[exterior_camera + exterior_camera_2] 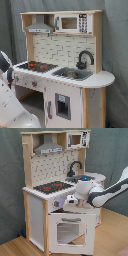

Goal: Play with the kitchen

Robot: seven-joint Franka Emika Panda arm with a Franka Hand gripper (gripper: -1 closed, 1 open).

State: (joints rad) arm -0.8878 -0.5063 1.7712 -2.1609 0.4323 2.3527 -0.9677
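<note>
One end effector (pixel 71 201) at kitchen (pixel 50 188) front; oven door (pixel 66 231) partly open.

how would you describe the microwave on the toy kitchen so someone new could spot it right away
Start at the kitchen, a white and light-wood toy unit, and look to its top shelf. The microwave sits there beside the grey hood, above the sink and black faucet. It is the small white box with a window and a dark button panel.

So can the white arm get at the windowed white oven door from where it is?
Probably yes: the arm hangs right at the kitchen's front, just above the oven door, with nothing visible between them.
</note>
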